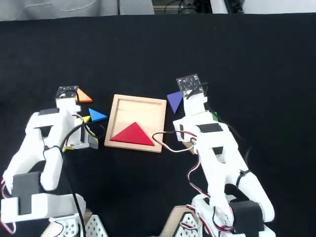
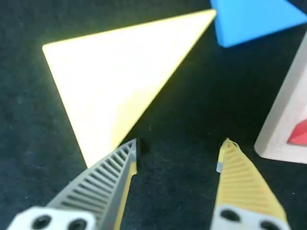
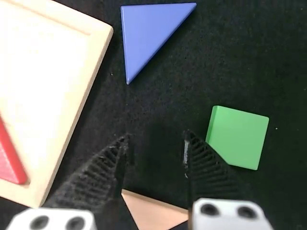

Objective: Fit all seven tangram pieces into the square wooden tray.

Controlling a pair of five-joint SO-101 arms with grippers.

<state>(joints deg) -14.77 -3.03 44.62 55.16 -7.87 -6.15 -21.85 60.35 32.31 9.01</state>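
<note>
Left of the wooden tray (image 1: 140,98), the left gripper (image 2: 181,142) hangs with jaws spread and empty, just beside the yellow triangle (image 2: 120,76) and near the light-blue triangle (image 1: 97,116). The red triangle (image 1: 132,134) lies inside the tray. Right of the tray, the right gripper (image 3: 156,135) has its jaws spread and empty, between the tray and the green square (image 3: 237,136), near the indigo triangle (image 3: 146,33).

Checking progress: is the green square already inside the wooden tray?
No, the green square lies on the black cloth, apart from the wooden tray.
</note>
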